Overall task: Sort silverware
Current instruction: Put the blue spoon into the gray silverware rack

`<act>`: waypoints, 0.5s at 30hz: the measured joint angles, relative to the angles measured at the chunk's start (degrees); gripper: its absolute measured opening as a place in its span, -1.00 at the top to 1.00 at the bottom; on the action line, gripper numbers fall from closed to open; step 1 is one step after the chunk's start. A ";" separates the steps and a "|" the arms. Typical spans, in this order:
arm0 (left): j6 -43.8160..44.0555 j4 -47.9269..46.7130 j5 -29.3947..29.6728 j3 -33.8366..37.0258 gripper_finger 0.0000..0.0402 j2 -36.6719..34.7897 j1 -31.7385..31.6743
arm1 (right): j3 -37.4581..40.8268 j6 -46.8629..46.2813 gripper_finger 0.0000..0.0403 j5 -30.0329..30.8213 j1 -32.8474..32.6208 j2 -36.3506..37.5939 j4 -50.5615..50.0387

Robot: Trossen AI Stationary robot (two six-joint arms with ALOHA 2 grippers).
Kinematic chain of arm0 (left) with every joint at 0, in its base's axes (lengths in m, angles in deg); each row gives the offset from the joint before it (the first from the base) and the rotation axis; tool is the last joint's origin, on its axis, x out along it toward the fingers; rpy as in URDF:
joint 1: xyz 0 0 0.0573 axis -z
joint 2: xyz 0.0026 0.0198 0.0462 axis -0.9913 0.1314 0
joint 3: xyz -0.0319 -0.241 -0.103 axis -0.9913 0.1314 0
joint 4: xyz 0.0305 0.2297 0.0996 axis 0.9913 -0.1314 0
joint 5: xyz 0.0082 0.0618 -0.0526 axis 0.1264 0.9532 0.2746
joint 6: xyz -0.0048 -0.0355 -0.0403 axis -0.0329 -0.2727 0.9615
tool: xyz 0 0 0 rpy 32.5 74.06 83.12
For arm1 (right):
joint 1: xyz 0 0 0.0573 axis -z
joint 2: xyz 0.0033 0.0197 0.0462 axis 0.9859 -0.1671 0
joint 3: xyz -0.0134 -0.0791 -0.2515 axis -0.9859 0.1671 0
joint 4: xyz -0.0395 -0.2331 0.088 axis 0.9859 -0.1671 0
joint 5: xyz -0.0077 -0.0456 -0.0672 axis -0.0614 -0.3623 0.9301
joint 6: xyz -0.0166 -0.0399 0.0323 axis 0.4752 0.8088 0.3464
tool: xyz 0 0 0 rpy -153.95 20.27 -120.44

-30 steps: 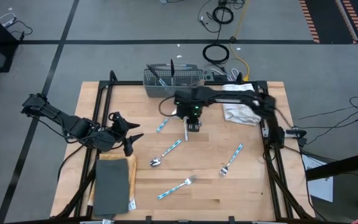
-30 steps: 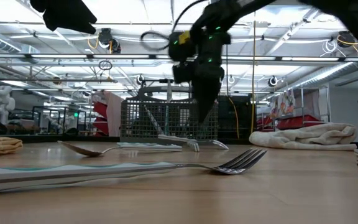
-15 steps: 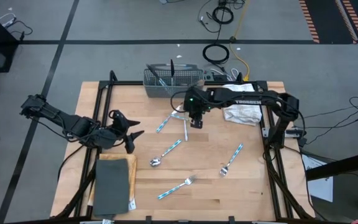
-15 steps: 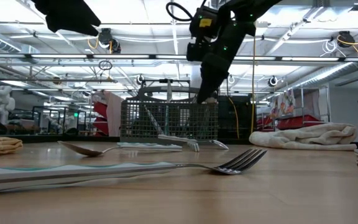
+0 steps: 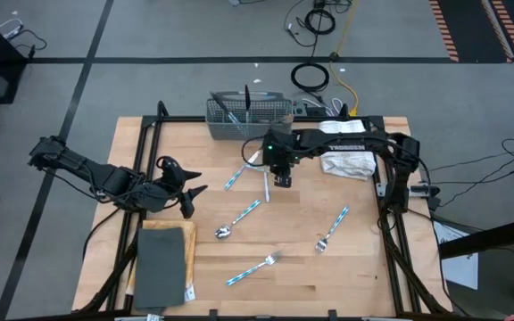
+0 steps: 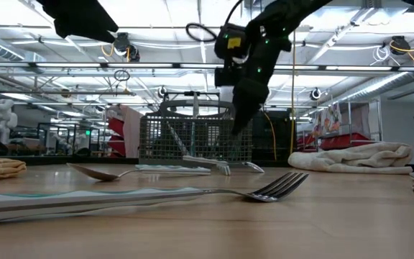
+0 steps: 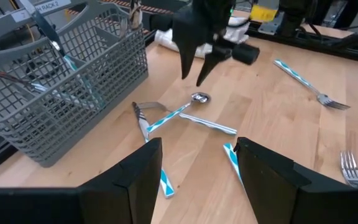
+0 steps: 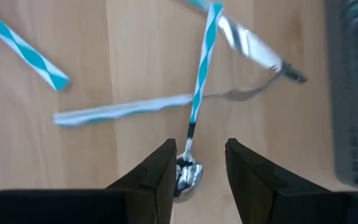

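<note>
Two forks [image 5: 266, 266] lie nearest on the table, a spoon [image 5: 239, 218] beyond; farther back the right gripper [image 5: 281, 179] hovers, fingers apart and empty, over crossed silverware [image 8: 197, 81] before the basket [image 5: 248, 118] (left gripper [image 5: 188, 198] parked open).

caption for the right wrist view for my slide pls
Open right gripper above a spoon crossed over other silverware on the wooden table.
</note>
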 joint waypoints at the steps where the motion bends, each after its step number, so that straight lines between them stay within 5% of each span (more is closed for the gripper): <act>1: 0.02 -0.16 0.01 0.00 -0.06 0.00 0.00 | 0.00 0.11 0.37 -0.05 0.02 -0.76 0.12; 15: 0.00 -0.67 0.02 0.00 -0.06 0.00 0.00 | 0.00 -0.74 0.37 -2.92 1.17 -10.34 3.14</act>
